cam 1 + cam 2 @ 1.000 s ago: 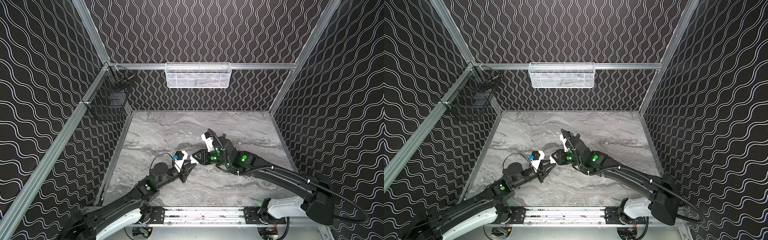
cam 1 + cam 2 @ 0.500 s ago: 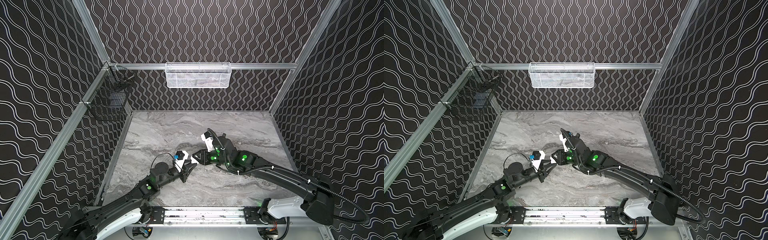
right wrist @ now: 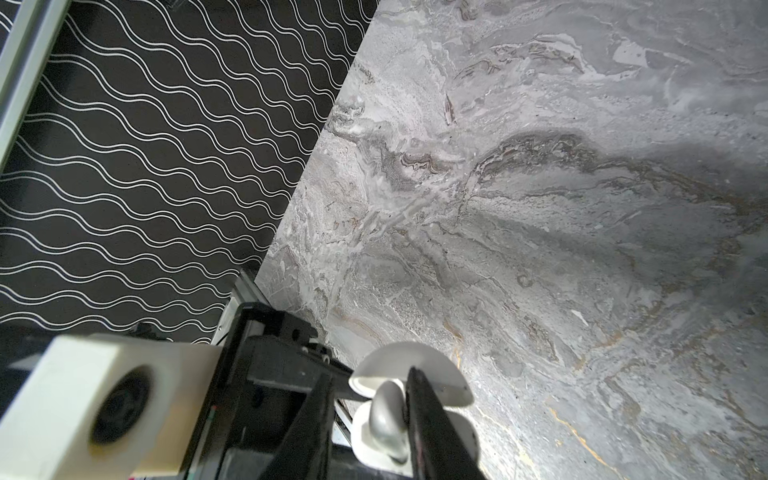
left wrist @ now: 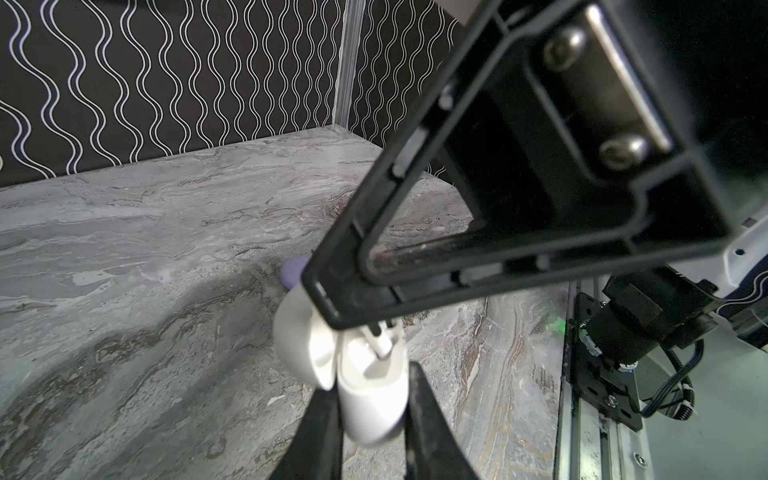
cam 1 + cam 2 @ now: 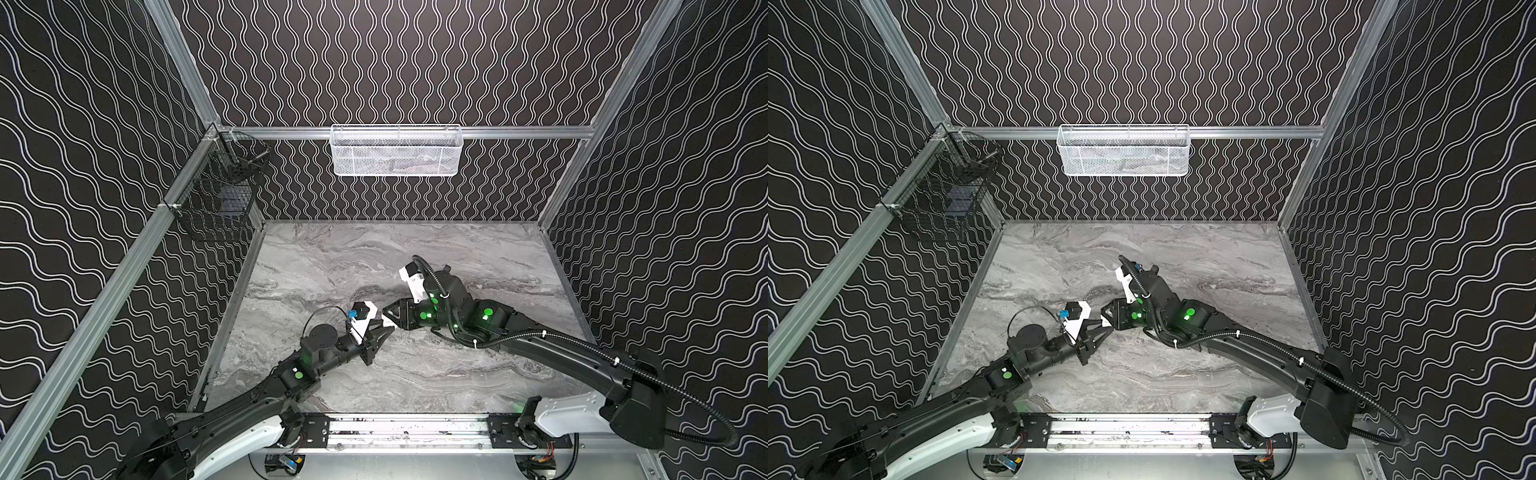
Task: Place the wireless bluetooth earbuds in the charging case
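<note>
My left gripper [image 4: 372,411] is shut on the base of a white charging case [image 4: 374,399], held above the table with its lid [image 4: 299,345] hinged open. My right gripper [image 3: 369,386] meets it tip to tip, part open at a white earbud [image 3: 388,409] whose stem [image 4: 380,343] points down into the open case. In both top views the two grippers touch noses at the table's middle, left gripper [image 5: 383,332] below right gripper [image 5: 388,316], with a sliver of the white case [image 5: 388,324] between them. No other earbuds are in view.
A small lilac thing [image 4: 292,272] lies on the marble table [image 5: 415,374], half hidden behind the right finger. A white mesh basket [image 5: 397,151] hangs on the back wall and a black wire basket [image 5: 216,203] on the left wall. A metal rail [image 5: 407,428] runs along the front.
</note>
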Controlling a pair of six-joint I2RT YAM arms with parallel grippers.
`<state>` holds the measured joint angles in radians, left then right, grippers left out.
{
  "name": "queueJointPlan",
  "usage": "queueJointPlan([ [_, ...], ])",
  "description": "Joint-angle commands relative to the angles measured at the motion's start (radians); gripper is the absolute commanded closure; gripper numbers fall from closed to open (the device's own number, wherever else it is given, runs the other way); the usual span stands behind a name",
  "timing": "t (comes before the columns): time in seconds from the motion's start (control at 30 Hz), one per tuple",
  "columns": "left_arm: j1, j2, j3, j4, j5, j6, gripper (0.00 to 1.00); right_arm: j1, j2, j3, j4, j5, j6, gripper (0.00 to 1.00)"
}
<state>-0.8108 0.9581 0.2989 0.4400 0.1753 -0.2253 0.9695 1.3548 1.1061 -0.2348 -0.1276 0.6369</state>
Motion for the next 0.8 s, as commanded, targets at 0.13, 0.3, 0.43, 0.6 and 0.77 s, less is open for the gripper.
queueJointPlan([
  [0.13,0.000,-0.006,0.006,0.050,0.027,0.024,0.80,0.001,0.009,0.037,-0.075,0.066,-0.021,0.65],
  [0.3,0.001,-0.003,0.006,0.054,0.028,0.024,0.80,0.001,0.007,0.056,-0.128,0.127,-0.029,0.64],
  [0.43,0.001,0.000,0.005,0.056,0.026,0.024,0.80,0.003,0.004,0.055,-0.124,0.118,-0.033,0.65],
  [0.6,0.001,0.001,0.006,0.054,0.021,0.024,0.80,0.032,0.021,0.082,-0.152,0.144,-0.048,0.67],
  [0.77,0.001,0.005,0.007,0.051,0.016,0.025,0.80,0.074,0.055,0.130,-0.212,0.221,-0.059,0.67],
])
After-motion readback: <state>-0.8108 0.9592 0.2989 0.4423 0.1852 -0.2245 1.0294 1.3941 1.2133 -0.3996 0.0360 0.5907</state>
